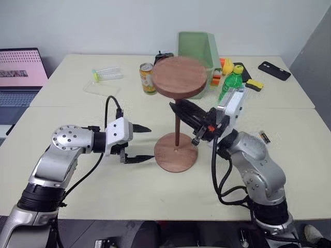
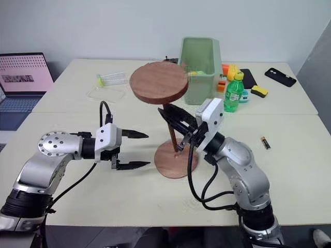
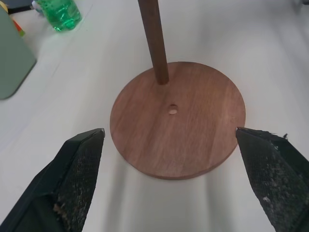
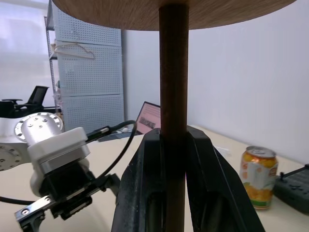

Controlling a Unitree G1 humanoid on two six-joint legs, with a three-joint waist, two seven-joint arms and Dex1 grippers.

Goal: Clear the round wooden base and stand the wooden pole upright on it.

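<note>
A green bin (image 1: 199,49) stands at the table's (image 1: 77,119) far side, a soda can (image 1: 148,78) and green bottle (image 1: 231,82) near it; laptop (image 1: 18,70) far left, phone (image 1: 274,70) far right.

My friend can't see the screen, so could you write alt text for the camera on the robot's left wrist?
A round wooden base lies flat on a pale table, a small hole at its centre, with the wooden pole hanging just above it. The left gripper has its two black fingers spread open, one on either side of the disc. A green bottle stands in the background.
</note>
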